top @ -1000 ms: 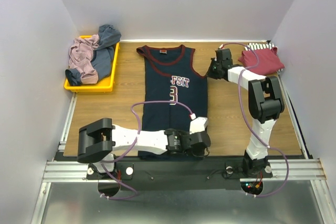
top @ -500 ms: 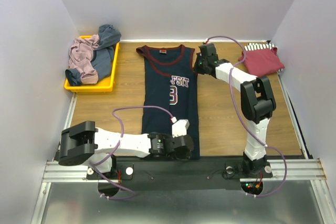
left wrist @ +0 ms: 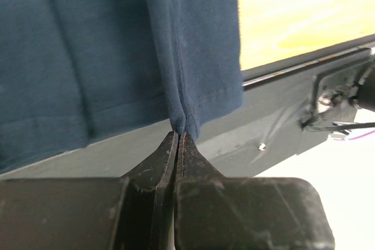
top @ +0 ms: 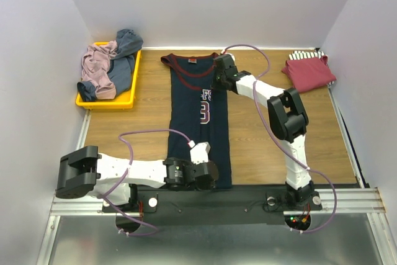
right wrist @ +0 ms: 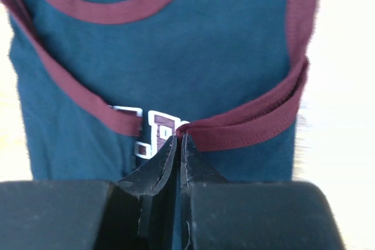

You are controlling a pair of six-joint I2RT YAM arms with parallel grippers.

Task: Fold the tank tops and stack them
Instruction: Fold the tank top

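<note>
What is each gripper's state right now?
Left gripper: closed on the navy jersey, at its hem.
Right gripper: closed on the same jersey's maroon trim.

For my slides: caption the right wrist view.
Right pincer shut on the navy jersey at its maroon armhole trim, folded over the white lettering.

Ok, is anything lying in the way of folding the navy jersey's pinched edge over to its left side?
Nothing visible. Left gripper and right gripper are shut on the edge of the navy maroon-trimmed jersey; its left half lies bare. The yellow plastic tray sits apart, further left.
</note>
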